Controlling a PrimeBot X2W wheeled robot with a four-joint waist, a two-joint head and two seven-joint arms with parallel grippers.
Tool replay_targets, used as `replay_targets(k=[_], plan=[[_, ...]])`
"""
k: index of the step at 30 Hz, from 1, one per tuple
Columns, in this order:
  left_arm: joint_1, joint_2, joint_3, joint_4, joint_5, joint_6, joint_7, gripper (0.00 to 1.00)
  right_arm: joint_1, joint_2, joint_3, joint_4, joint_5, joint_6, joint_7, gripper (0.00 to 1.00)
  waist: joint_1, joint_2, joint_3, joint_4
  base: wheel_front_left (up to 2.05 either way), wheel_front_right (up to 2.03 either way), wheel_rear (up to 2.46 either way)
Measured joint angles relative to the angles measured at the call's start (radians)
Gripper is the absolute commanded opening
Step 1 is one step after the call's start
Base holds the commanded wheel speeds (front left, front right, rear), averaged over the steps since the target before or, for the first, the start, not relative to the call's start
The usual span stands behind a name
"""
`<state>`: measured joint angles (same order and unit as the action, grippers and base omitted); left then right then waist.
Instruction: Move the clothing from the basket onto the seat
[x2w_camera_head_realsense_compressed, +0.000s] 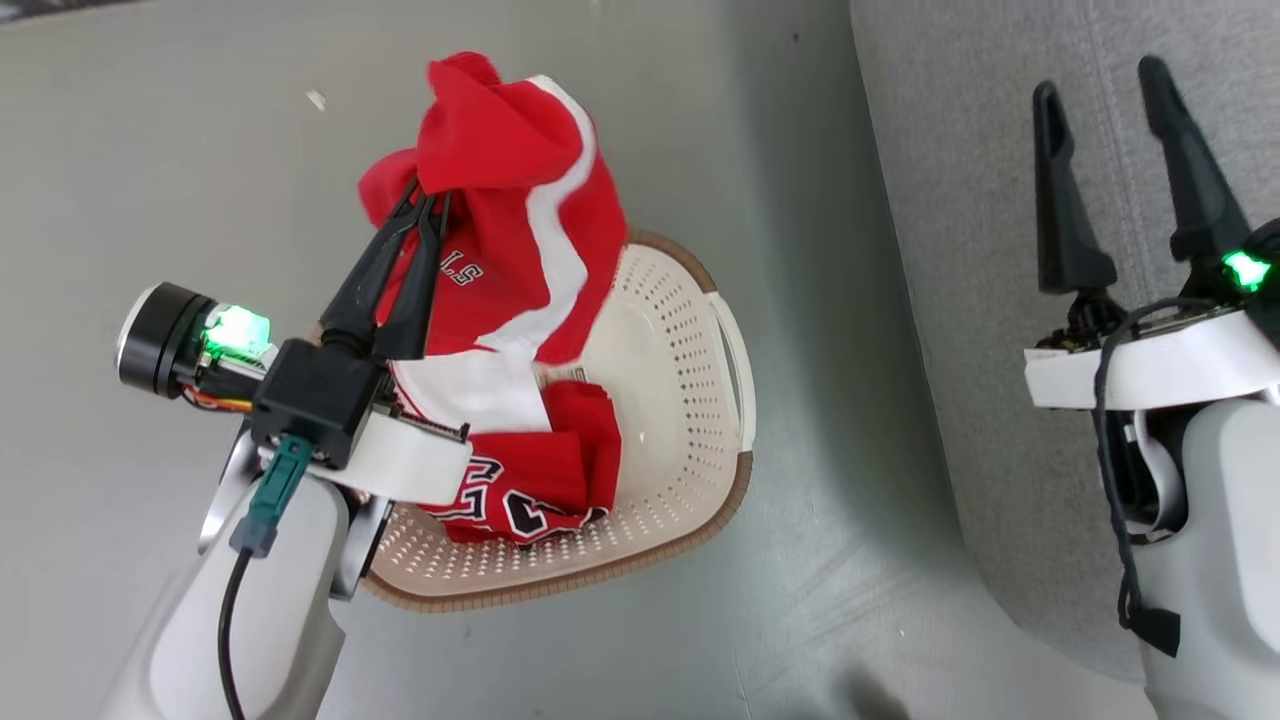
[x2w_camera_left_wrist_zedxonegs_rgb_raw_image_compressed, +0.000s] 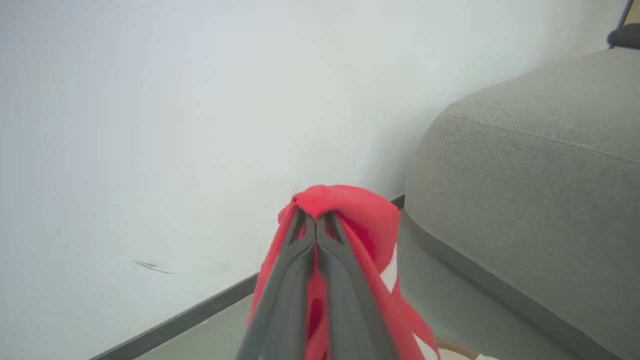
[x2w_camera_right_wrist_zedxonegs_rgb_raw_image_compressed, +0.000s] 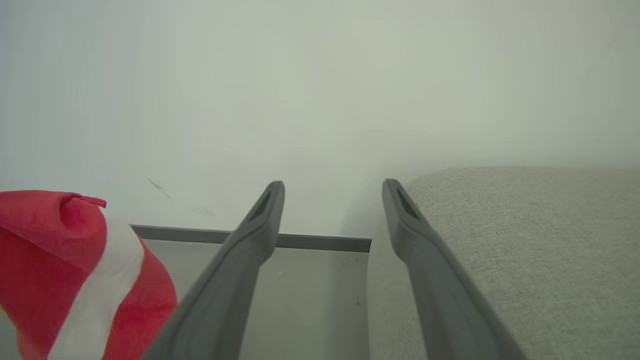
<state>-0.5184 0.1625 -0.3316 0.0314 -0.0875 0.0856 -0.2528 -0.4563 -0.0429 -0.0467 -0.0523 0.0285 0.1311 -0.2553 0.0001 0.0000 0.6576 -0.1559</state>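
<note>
Barely started imo — left tool (x2w_camera_head_realsense_compressed: 425, 205) is clamped tight on the red shorts (x2w_camera_head_realsense_compressed: 520, 200), held up above the basket (x2w_camera_head_realsense_compressed: 690, 420), with the jersey (x2w_camera_head_realsense_compressed: 530, 490) lying inside it. Right tool (x2w_camera_head_realsense_compressed: 1098, 78) is spread wide with nothing in it, over the seat (x2w_camera_head_realsense_compressed: 960, 200) — no clothes there yet in view.

**Bright, soft light; slight blur**

Even, diffuse brightness across all views; no hard glare; the seat (x2w_camera_head_realsense_compressed: 960, 200) casts a broad, soft-edged shadow onto the floor (x2w_camera_head_realsense_compressed: 600, 660) beside it; the clothing (x2w_camera_head_realsense_compressed: 500, 190) looks slightly smeared in the head view; the wall (x2w_camera_left_wrist_zedxonegs_rgb_raw_image_compressed: 200, 100) is washed pale in both wrist views; a green lamp (x2w_camera_head_realsense_compressed: 237, 330) blooms in the head view.
</note>
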Motion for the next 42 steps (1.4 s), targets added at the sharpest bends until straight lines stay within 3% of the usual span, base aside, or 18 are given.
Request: replay_targets(k=[9,20,31,42], plan=[[0.039,0.012,0.014,-0.049,-0.028,-0.011,-0.004,0.00,0.042,-0.001,0.035,0.027,-0.014,0.000,0.000,1.00,0.0000,0.0000,-0.099,0.023,0.00,0.00,0.00],[0.080,0.078,0.030,-0.028,-0.046,-0.056,-0.004,0.00,0.122,-0.001,0.106,0.064,-0.021,0.000,0.000,1.00,0.0000,0.0000,-0.233,0.042,0.00,0.00,0.00],[0.076,0.128,0.010,-0.020,-0.055,-0.128,0.033,0.00,0.191,-0.029,0.282,0.124,-0.021,0.000,0.000,1.00,0.0000,0.0000,-0.378,0.057,0.00,0.00,0.00],[0.048,0.120,-0.044,-0.051,-0.062,-0.169,0.063,0.00,0.228,-0.103,0.441,0.163,0.045,0.000,0.000,1.00,-0.0001,0.0000,-0.495,0.068,0.00,0.00,0.00]])
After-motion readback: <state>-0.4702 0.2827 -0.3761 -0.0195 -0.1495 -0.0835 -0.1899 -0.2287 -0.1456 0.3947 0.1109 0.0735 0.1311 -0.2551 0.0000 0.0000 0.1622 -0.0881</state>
